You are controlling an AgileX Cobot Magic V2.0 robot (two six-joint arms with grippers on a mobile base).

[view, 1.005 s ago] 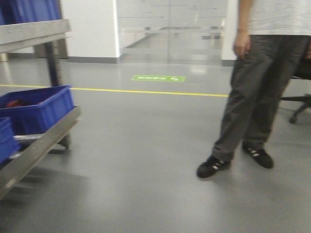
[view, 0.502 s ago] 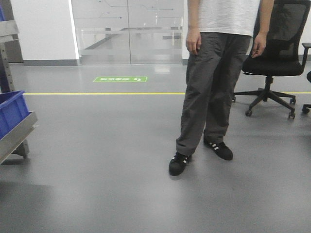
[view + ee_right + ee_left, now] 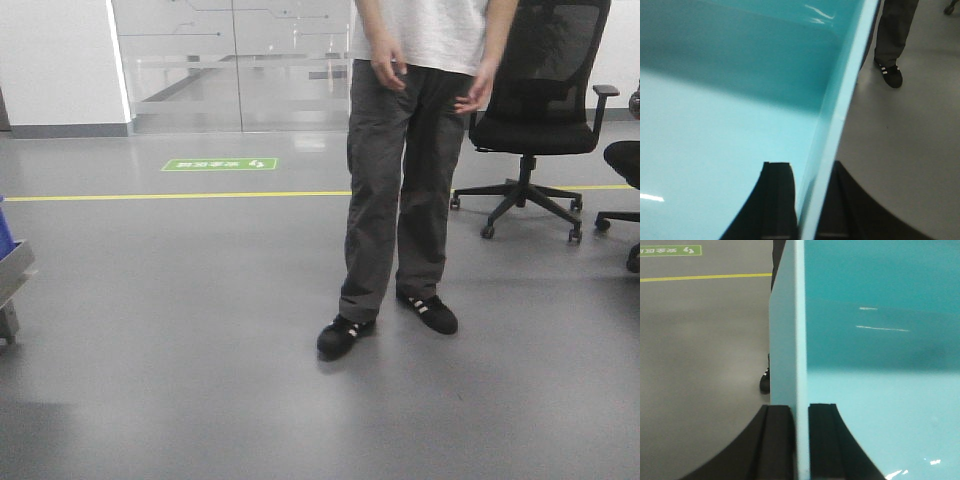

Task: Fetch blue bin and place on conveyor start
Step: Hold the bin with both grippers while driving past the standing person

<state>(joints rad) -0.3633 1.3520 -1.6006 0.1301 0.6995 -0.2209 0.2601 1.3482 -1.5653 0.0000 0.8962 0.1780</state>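
Observation:
The pale aqua-blue bin (image 3: 880, 340) fills the left wrist view; its left wall and rim (image 3: 799, 340) run up the middle. My left gripper (image 3: 800, 440) is shut on that wall, one black finger (image 3: 777, 440) outside and one inside. In the right wrist view the bin (image 3: 730, 110) fills the left side, and my right gripper (image 3: 807, 205) is shut on its right wall, one finger (image 3: 777, 200) inside and one outside. The bin is held above the grey floor. The conveyor start is out of view. Neither gripper nor the bin shows in the front view.
A person (image 3: 400, 200) in grey trousers and black shoes stands close ahead. Black office chairs (image 3: 535, 110) stand to the right. A metal rack corner (image 3: 12, 275) is at the left edge. A yellow floor line (image 3: 170, 196), green floor sign (image 3: 218, 164) and glass doors (image 3: 230, 60) lie behind.
The front view has swung to the right: the rack with dark blue bins slid out to the left edge, and the person and chairs moved toward the centre.

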